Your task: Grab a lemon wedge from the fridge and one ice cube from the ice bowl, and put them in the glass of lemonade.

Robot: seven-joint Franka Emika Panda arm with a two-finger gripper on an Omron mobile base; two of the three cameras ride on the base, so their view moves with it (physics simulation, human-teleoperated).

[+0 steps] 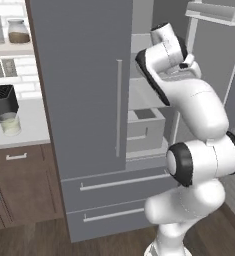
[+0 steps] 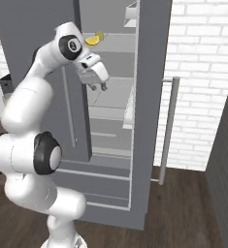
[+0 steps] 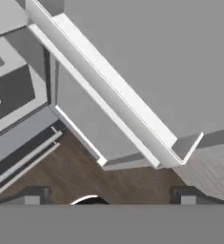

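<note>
A: What's the room like around the fridge [image 1: 84,100]?

B: Brown wood floor [image 3: 108,183] below it, white brick wall [image 2: 203,72] to its right, a pale desk [image 1: 26,125] to its left carrying the glass of lemonade [image 1: 10,123].

A: And inside?

B: Its right door [image 2: 152,97] stands open; the lemon wedge [image 2: 92,39] lies on an upper shelf [image 2: 113,43]. The claw [image 2: 100,87] hangs spread wide and empty below that shelf.

Both base views look forward from behind the arm at the open fridge [image 1: 84,100], sharing it; the hand view looks down close along its door toward the floor [image 3: 108,183].
</note>
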